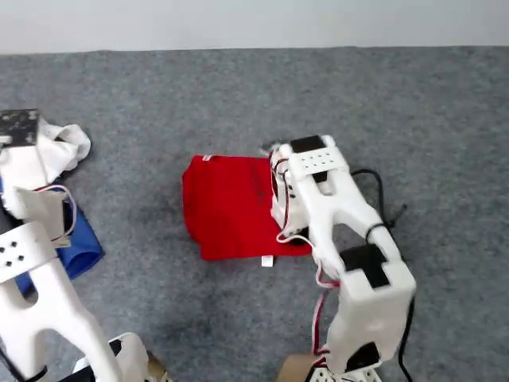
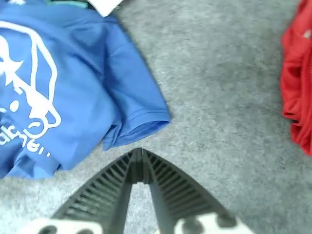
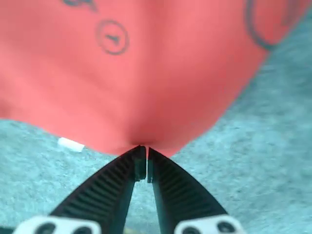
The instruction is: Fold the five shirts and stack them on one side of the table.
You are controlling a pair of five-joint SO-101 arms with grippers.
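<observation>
Red shirt (image 1: 227, 211) on table (image 1: 398, 103); my right gripper (image 3: 146, 163) is closed empty at its edge. My left gripper (image 2: 142, 165), closed empty, hangs beside blue shirt (image 2: 63, 87) at 9 o'clock.

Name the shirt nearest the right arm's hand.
The red fabric shirt: the right hand is shut at its edge. The blue printed shirt and the white fabric shirt lie apart, by the left arm.
</observation>
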